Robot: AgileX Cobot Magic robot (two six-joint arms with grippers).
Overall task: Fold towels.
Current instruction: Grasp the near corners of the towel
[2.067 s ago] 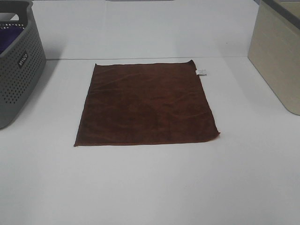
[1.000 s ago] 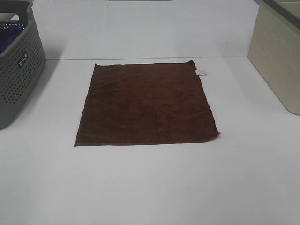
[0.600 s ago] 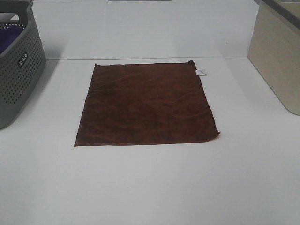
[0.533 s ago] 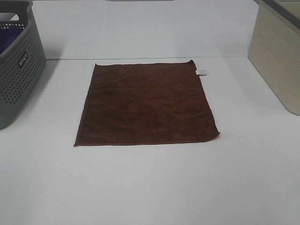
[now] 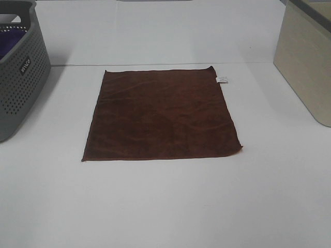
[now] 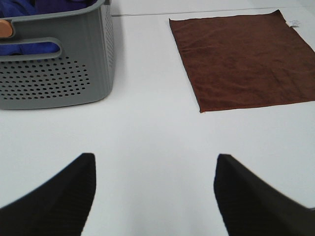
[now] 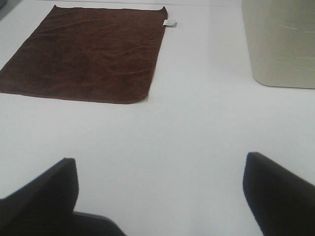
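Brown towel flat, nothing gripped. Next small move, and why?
The towel lies flat and unfolded; the left claw and right claw are open, short of it. Probably advance both toward its near corners to start the first fold.

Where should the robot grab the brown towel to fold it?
Probably at the two near corners: the left hand takes the near-left corner and the right hand takes the near-right corner. The towel lies flat and spread open, so corners pinch easiest, coming from the near side.
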